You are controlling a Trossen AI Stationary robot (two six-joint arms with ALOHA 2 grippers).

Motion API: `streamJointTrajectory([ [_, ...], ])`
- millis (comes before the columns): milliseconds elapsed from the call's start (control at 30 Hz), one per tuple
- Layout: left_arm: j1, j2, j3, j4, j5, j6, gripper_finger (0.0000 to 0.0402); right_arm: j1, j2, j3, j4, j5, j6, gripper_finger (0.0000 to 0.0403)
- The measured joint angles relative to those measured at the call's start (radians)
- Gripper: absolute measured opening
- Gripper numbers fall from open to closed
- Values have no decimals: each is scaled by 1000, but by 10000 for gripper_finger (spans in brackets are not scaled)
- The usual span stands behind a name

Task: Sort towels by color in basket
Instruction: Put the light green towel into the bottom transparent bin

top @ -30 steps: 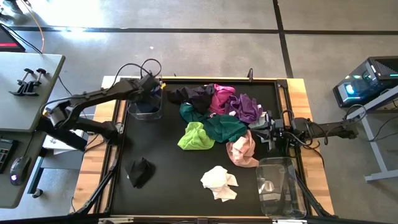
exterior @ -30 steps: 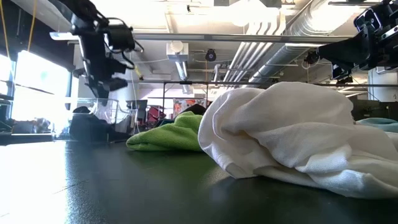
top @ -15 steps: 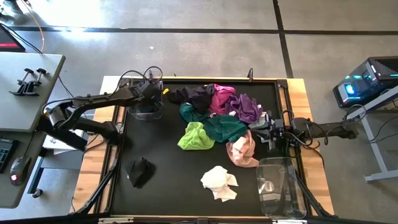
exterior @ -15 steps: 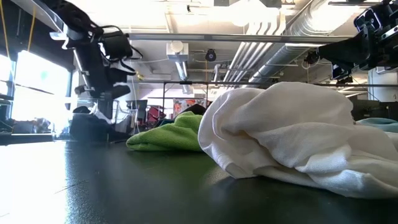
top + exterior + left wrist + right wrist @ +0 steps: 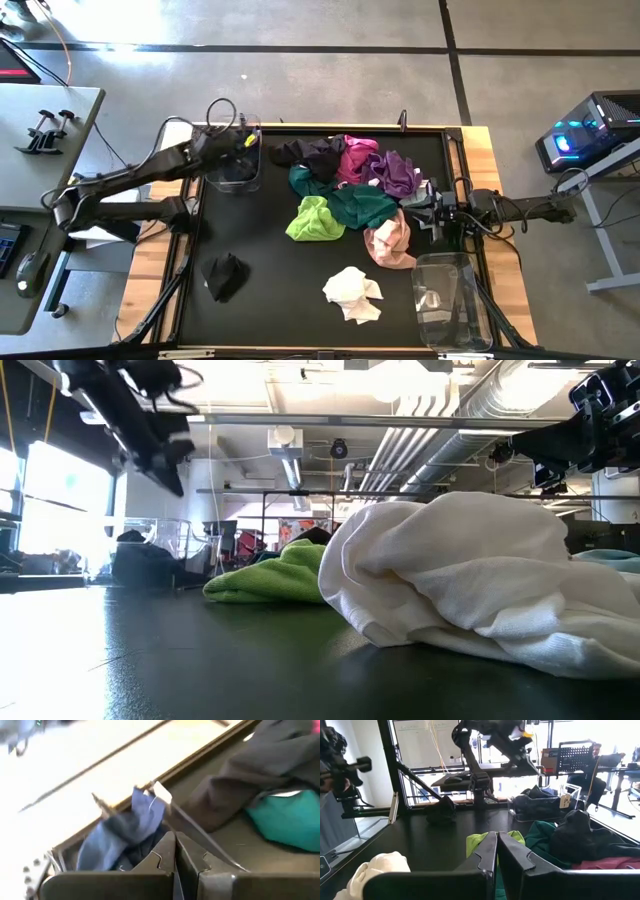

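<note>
The towels lie heaped mid-table: black, magenta, purple, teal, lime green and pink. A white towel and a black towel lie apart, nearer the front. A clear basket at the far left holds a navy towel. My left gripper hovers shut above that basket, holding nothing. My right gripper waits shut at the table's right edge, level, beside the pile.
A second clear basket stands at the near right corner. A raised black frame borders the black table top. Free room lies between the black towel and the white towel along the near edge.
My left gripper, shut throughout, dipped toward the far-left basket, then rose clear above it and tipped up from steeply downward to a shallower slant. The arm swung slightly back toward the table's left. The towels and my right arm have kept still.
</note>
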Motion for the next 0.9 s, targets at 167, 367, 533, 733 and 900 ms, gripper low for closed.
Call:
streamJointTrajectory([
  [167, -134, -94, -31, 61, -33, 31, 0, 0, 0, 0, 0, 0, 0, 9],
  [367, -318, -153, -184, 326, -33, 31, 0, 0, 0, 0, 0, 0, 0, 9],
  [533, -481, -142, -306, 570, -27, 45, 0, 0, 0, 0, 0, 0, 0, 9],
  [733, -694, -76, -366, 829, -19, 101, 0, 0, 0, 0, 0, 0, 0, 9],
  [900, -825, 34, -367, 974, -25, 186, 0, 0, 0, 0, 0, 11, -45, 9],
])
